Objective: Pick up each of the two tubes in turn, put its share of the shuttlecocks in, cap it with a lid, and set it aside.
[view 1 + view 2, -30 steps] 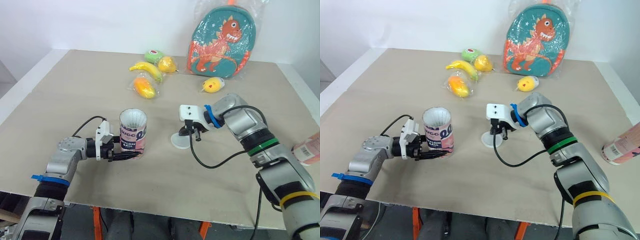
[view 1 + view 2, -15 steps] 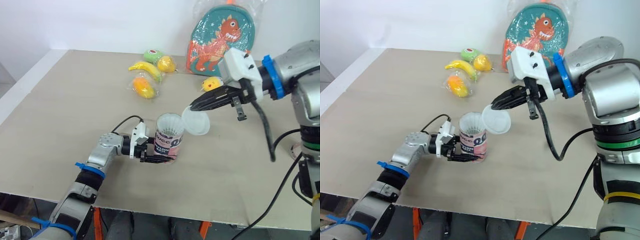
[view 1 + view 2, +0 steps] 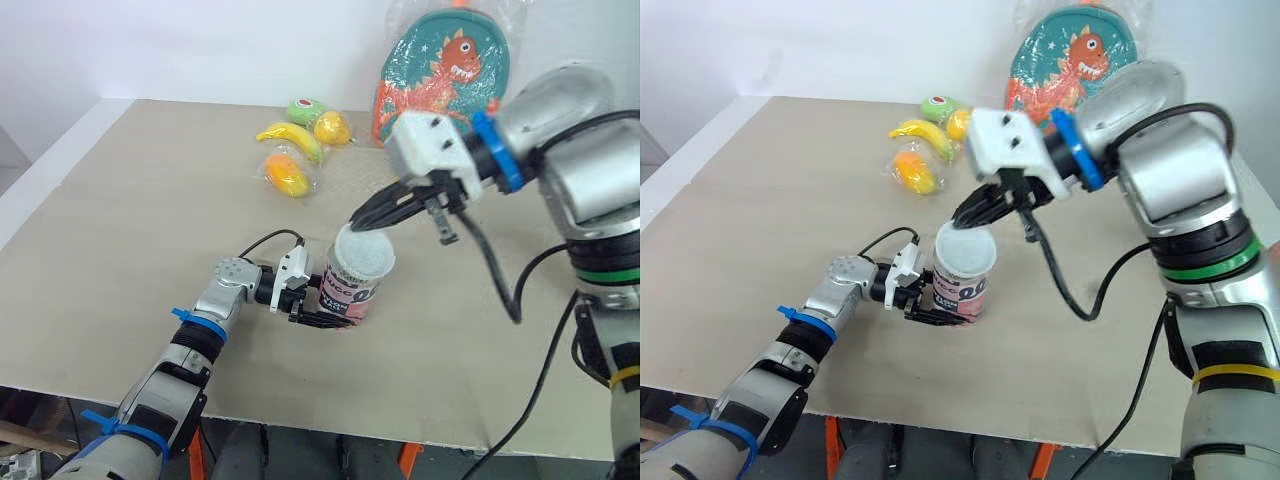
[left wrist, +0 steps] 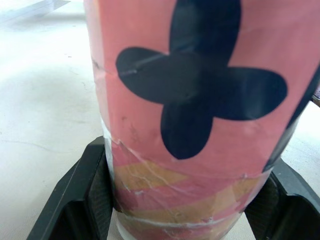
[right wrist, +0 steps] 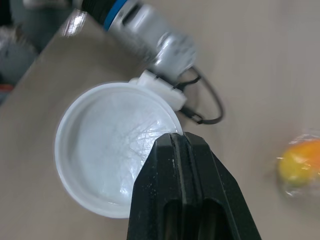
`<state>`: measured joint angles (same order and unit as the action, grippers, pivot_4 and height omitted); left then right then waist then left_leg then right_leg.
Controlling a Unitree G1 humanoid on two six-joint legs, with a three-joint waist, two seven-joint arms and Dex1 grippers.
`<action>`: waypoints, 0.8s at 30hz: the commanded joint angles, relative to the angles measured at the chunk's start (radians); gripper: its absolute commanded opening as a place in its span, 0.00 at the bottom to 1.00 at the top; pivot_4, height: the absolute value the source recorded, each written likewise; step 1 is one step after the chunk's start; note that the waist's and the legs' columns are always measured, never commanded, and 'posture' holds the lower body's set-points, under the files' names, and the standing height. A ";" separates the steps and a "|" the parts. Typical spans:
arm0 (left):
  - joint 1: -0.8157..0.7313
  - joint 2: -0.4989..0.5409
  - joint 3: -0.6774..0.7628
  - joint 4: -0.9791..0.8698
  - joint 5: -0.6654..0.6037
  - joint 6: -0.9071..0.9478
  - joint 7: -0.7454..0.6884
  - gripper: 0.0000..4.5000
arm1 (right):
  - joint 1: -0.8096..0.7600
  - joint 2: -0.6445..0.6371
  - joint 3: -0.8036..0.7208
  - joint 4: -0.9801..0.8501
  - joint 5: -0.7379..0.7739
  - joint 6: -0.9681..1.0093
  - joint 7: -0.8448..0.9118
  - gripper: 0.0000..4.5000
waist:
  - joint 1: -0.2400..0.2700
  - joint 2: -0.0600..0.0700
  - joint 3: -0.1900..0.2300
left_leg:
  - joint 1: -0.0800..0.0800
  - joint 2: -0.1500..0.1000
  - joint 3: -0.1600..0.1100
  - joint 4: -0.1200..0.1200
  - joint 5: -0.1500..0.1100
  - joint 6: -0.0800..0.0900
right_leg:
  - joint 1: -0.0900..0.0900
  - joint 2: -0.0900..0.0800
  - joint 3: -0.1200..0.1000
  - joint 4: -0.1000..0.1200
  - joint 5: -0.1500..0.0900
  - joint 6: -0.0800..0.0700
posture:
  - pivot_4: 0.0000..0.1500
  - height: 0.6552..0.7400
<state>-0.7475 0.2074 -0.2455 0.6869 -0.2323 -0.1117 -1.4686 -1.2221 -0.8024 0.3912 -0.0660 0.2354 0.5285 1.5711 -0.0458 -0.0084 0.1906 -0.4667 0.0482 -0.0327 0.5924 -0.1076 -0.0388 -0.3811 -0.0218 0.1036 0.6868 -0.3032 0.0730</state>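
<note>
Left eye view: a wide beige worktop (image 3: 120, 200) carries a teal dinosaur backpack (image 3: 440, 75) in clear wrap at the far edge. A banana (image 3: 293, 137) and other wrapped toy fruit lie just to the backpack's left.

Near the middle of the worktop stands the pink printed tube (image 3: 352, 295), upright. The left jaws are clamped around its lower part, one black finger on each side, as the left wrist view shows close up. The tube now stands further toward the robot's right than it did a second ago.

The round translucent lid (image 3: 362, 250) now lies flat across the tube's mouth. Half a second ago it hung tilted beside the open rim, and a second ago it rested on the worktop. The right jaws pinch the lid's edge from above, their fingers pressed together on the rim in the right wrist view.

This tube looks nearly capped. Whether the lid is pressed fully home cannot be told. Judging from this, a firm push down and a release should come next, then setting the tube aside.
</note>
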 commanded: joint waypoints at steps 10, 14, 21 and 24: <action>0.044 0.050 -0.056 -0.040 0.047 0.090 -0.059 0.66 | -0.026 0.015 0.035 0.048 -0.065 -0.110 0.043 0.01 | -0.002 0.000 0.000 | 0.000 0.000 0.000 -0.001 0.000 0.000 | 0.000 0.001 0.000 0.000 0.000 -0.001 | 1.00 1.00; 0.045 0.051 -0.053 -0.055 0.043 0.111 -0.059 0.66 | -0.041 0.022 0.033 0.066 -0.078 -0.123 0.039 0.01 | -0.003 0.000 0.000 | 0.000 0.001 -0.001 -0.002 0.000 0.000 | 0.000 0.002 -0.001 0.000 0.000 -0.001 | 1.00 1.00; 0.036 0.050 -0.049 -0.054 0.043 0.119 -0.053 0.66 | -0.064 0.006 0.050 0.067 -0.065 -0.142 0.043 0.01 | -0.003 0.000 0.000 | 0.000 0.002 -0.001 -0.002 0.000 0.000 | 0.000 0.003 -0.001 0.000 0.000 -0.002 | 1.00 1.00; 0.031 0.051 -0.047 -0.052 0.040 0.127 -0.053 0.66 | -0.058 -0.025 0.074 0.039 -0.044 -0.151 0.043 0.01 | -0.003 0.000 0.000 | 0.000 0.002 -0.001 -0.002 0.000 0.000 | 0.000 0.003 -0.001 0.000 0.000 -0.002 | 1.00 1.00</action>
<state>-0.7365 0.2407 -0.2623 0.6162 -0.2257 -0.0113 -1.5000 -1.2634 -0.8100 0.4678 0.0108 0.1759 0.3954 1.5776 -0.0485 -0.0081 0.1904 -0.4665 0.0503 -0.0339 0.5907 -0.1077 -0.0387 -0.3814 -0.0192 0.1030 0.6872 -0.3032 0.0709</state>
